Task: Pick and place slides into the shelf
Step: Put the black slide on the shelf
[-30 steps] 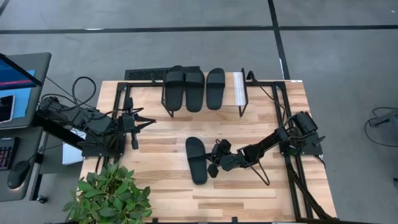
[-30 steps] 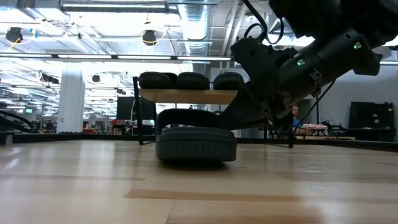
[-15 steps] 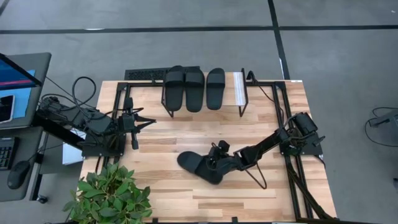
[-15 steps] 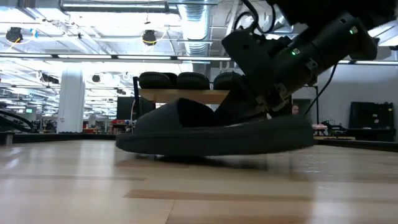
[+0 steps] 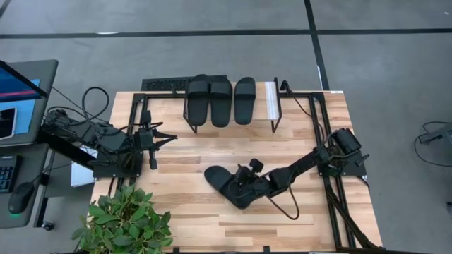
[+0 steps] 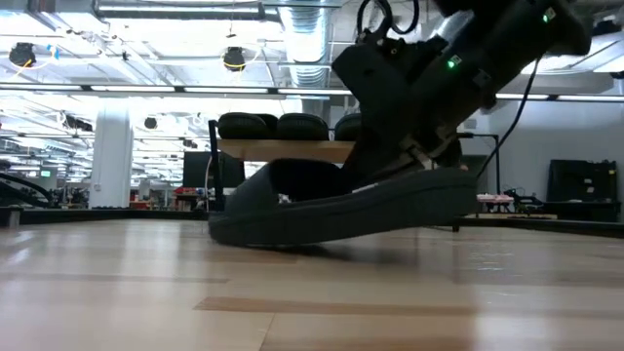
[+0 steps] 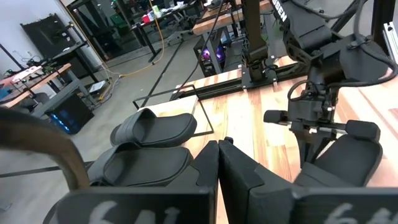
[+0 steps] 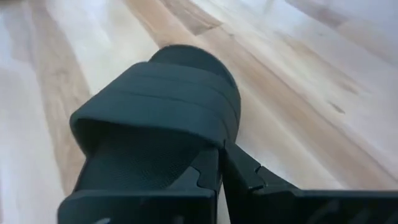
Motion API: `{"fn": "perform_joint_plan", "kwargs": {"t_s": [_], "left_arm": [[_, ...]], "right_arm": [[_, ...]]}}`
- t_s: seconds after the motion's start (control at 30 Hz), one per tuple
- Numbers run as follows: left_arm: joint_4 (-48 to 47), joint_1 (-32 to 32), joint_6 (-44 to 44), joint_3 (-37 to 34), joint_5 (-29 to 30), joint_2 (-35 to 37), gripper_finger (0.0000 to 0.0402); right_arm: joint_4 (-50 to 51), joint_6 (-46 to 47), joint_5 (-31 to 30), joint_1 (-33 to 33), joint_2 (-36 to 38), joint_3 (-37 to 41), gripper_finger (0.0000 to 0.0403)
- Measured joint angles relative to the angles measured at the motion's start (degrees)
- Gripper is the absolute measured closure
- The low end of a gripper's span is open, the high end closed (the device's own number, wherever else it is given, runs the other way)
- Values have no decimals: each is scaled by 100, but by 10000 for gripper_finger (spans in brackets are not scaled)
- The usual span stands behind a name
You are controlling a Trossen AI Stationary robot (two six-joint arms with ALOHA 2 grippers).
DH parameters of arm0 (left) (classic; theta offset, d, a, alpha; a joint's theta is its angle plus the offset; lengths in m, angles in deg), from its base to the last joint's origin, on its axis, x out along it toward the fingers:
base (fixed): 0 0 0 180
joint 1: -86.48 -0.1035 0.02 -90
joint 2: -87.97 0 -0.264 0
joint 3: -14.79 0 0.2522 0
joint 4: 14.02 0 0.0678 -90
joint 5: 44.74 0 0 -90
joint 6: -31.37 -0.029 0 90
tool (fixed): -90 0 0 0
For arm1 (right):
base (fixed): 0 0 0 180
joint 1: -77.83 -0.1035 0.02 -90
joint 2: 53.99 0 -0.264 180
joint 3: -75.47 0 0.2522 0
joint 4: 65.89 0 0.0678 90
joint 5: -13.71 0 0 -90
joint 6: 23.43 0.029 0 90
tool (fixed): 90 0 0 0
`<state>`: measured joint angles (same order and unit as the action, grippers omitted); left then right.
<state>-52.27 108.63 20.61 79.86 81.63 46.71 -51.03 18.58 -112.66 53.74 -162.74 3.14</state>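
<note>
Light wood tabletop (image 5: 191, 159) planks carry the work, with grey floor around and a potted plant (image 5: 123, 222) at the near left corner. At the far edge stands the shelf (image 5: 260, 102), three black slides (image 5: 219, 99) side by side on its top and one bare space at its right end, evidently reserved for the fourth. That fourth slide (image 5: 227, 185) lies mid-tabletop, angled, its heel end raised off the wood in the low view while the toe rests down. The right tool (image 5: 248, 185) is clenched on this slide at its edge near the strap, a hold that should allow lifting without crushing the strap. The left tool (image 5: 167, 137) waits above the left side of the tabletop, near the shelf, fingers pressed together and holding nothing.
</note>
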Motion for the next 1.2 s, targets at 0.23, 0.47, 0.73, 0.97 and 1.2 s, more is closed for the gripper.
{"fn": "perform_joint_plan", "kwargs": {"t_s": [0.23,0.47,0.73,0.97,1.2], "left_arm": [[0,1,0,0,-1,0,401],[0,-2,0,0,2,0,401],[-54,-1,-112,0,2,-1,401],[-54,-2,-139,0,2,-2,401],[-46,-1,-188,0,2,2,401]], "right_arm": [[1935,794,-747,-248,2,-912,403],[4384,1961,-1695,-583,11,-2100,403],[7429,3853,-2222,-913,13,-3172,403],[8832,4809,-2532,-812,136,-3586,403],[8771,4159,-2955,-386,673,-3558,403]]}}
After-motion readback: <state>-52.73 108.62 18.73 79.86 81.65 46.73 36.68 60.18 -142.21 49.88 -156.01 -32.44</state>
